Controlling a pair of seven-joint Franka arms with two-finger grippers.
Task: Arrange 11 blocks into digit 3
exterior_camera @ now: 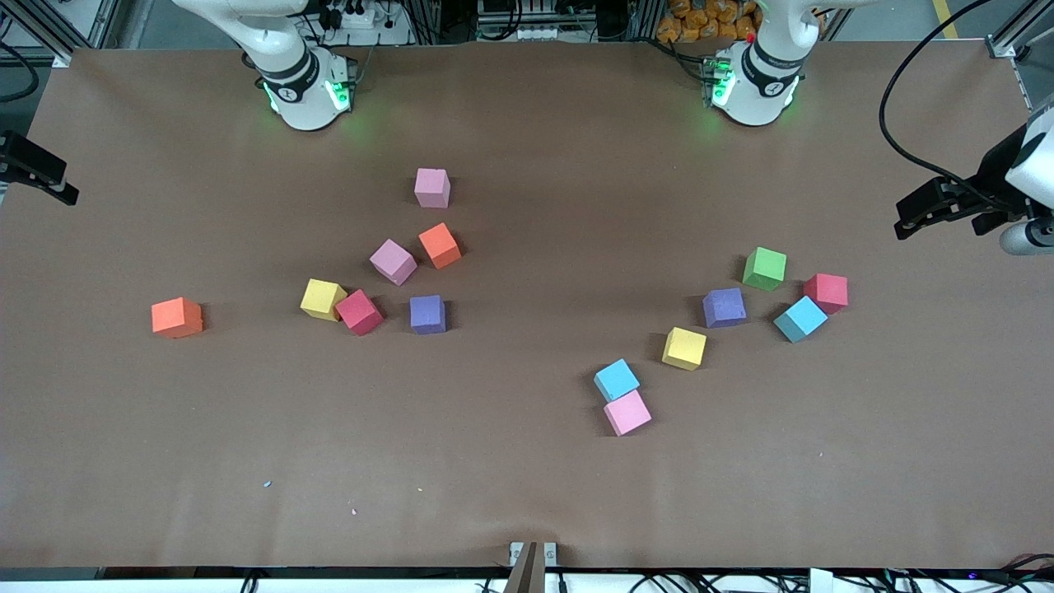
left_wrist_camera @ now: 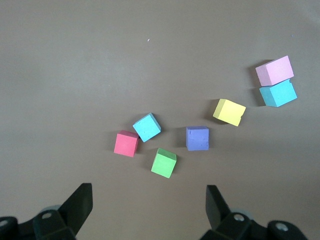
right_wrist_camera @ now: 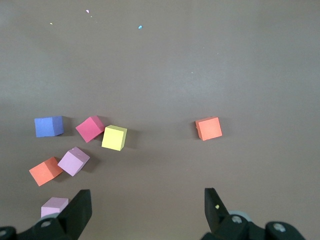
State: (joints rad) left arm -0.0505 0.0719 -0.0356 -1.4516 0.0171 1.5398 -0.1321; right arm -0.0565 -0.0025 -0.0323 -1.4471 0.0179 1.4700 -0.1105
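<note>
Blocks [exterior_camera: 432, 188]: we count fourteen loose on the surface [exterior_camera: 527, 461], two scattered clusters flanking its middle; no digit begun. Left gripper [left_wrist_camera: 149, 205] and right gripper [right_wrist_camera: 147, 206] spread, empty.

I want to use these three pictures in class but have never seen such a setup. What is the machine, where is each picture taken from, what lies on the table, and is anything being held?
Two robot arms stand at a brown table. The big picture looks down from across the table; the other two come from cameras on each arm's wrist. Scattered foam blocks lie in two loose groups, with one orange block alone toward the right arm's end. The left claw hangs open above one group, the right claw open above the other. Nothing is held.
</note>
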